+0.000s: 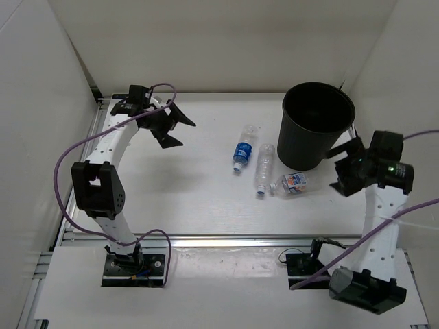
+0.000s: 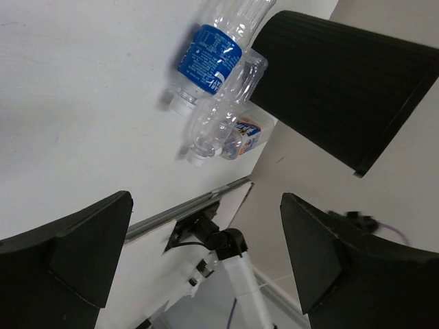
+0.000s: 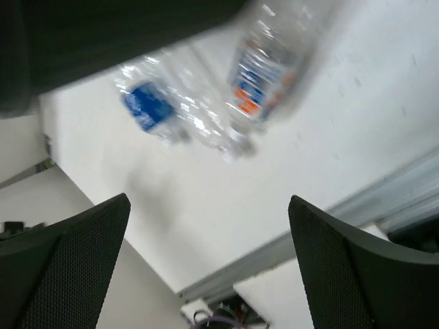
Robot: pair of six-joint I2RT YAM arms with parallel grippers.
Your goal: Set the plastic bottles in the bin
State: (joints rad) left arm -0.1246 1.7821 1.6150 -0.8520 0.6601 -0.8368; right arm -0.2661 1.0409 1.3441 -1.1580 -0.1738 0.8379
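Three bottles lie on the table left of the black bin [image 1: 317, 125]: the blue-label bottle [image 1: 243, 149], the clear unlabelled bottle [image 1: 264, 168], and the white-red-blue label bottle [image 1: 291, 183] at the bin's foot. The green bottle is out of view. My left gripper [image 1: 175, 131] is open and empty at the far left, well away from the bottles. My right gripper [image 1: 343, 177] is open and empty beside the bin, just right of the white-red-blue bottle. The left wrist view shows the blue-label bottle [image 2: 209, 51], the unlabelled one [image 2: 218, 116] and the bin [image 2: 343, 82]. The right wrist view is blurred.
White walls close in the table at the left, back and right. An aluminium rail [image 1: 233, 240] runs along the near edge. Purple cables [image 1: 68, 154] loop beside the arms. The bin stands close to the right wall.
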